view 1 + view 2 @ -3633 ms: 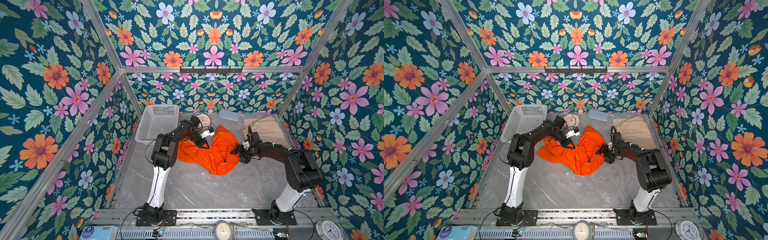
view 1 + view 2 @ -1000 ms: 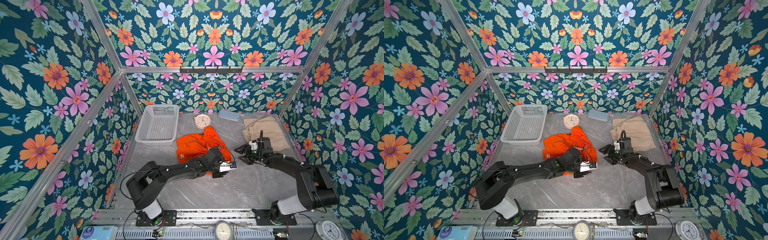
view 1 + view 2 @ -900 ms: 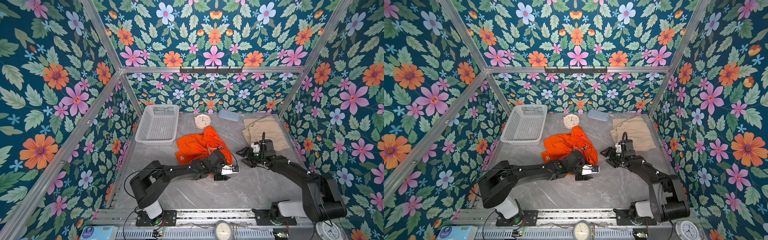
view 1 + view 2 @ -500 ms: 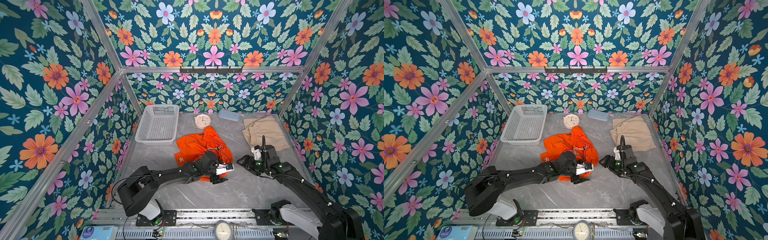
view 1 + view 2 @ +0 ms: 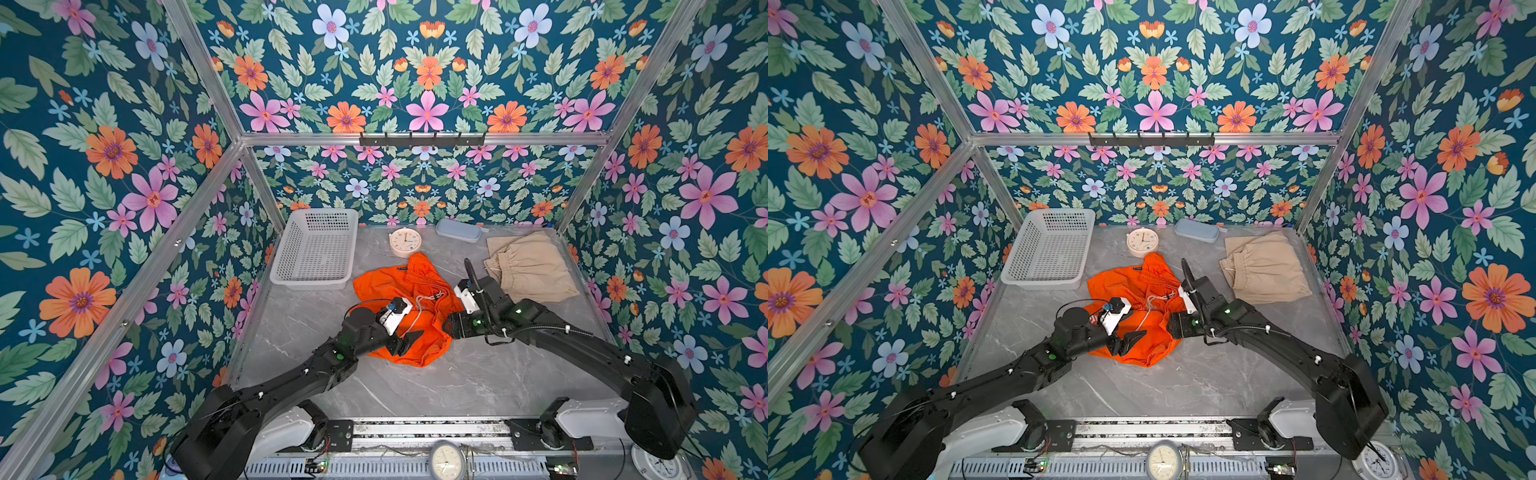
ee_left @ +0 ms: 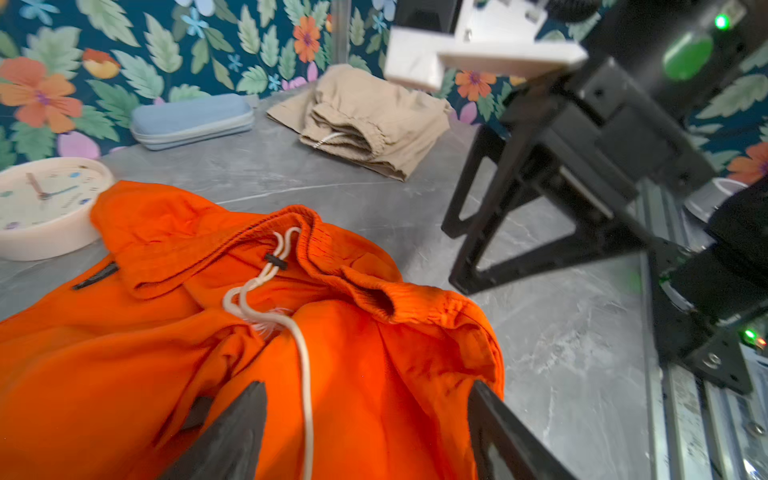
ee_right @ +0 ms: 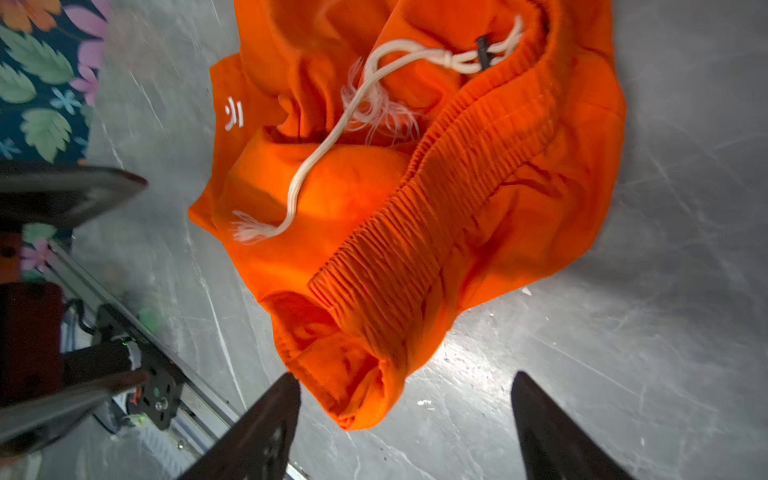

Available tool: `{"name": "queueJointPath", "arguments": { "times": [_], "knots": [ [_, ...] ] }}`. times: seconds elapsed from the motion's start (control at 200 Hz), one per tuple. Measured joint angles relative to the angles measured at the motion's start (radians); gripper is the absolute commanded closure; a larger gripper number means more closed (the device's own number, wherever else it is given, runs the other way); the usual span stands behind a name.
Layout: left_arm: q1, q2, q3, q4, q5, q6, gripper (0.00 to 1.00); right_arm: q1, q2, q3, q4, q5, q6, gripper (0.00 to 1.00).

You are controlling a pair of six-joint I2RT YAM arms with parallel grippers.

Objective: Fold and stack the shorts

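Ribbing gathers your crumpled orange shorts (image 5: 386, 286); left gripper (image 6: 365, 384) and right gripper (image 7: 404, 376) gape wide; folded beige shorts (image 5: 536, 270) at two o'clock, mesh basket (image 5: 307, 283) at ten.

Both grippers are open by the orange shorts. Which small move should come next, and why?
Probably close the right gripper on the ribbed waistband end of the crumpled bright orange cloth shorts: it lies just ahead of the open jaws, and the shorts need spreading before folding. The left gripper is open.
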Motion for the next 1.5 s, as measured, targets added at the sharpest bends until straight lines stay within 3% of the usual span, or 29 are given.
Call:
{"name": "queueJointPath", "arguments": {
  "times": [0.185, 0.315, 0.4, 0.48, 0.615, 0.765, 0.985, 1.255, 1.5],
  "knots": [
    [0.010, -0.077, -0.048, 0.001, -0.079, -0.055, 0.22, 0.063, 0.169, 0.132, -0.063, 0.106, -0.024, 0.21],
    [0.012, -0.084, -0.061, -0.003, -0.124, -0.092, 0.22, 0.066, 0.293, 0.198, -0.096, 0.190, -0.020, 0.27],
    [0.013, -0.084, -0.067, -0.004, -0.143, -0.108, 0.23, 0.068, 0.375, 0.236, -0.111, 0.224, -0.013, 0.43],
    [0.013, -0.084, -0.069, -0.004, -0.151, -0.120, 0.23, 0.067, 0.406, 0.262, -0.129, 0.245, -0.002, 0.72],
    [0.013, -0.080, -0.064, -0.006, -0.176, -0.148, 0.23, 0.053, 0.362, 0.277, -0.143, 0.272, 0.013, 0.85],
    [0.013, -0.064, -0.022, -0.056, -0.261, -0.231, 0.22, -0.046, 0.147, 0.210, -0.089, 0.243, 0.056, 0.88],
    [0.040, -0.057, 0.068, -0.257, -0.464, -0.504, 0.24, -0.240, -0.106, -0.121, 0.092, 0.088, 0.211, 0.91],
    [0.135, -0.092, 0.041, -0.474, -0.550, -0.915, 0.35, -0.275, -0.161, -0.346, 0.213, -0.014, 0.351, 0.93],
    [0.223, -0.057, -0.022, -0.544, -0.491, -1.231, 0.40, -0.277, -0.142, -0.361, 0.272, -0.036, 0.389, 0.94]
  ]
}}
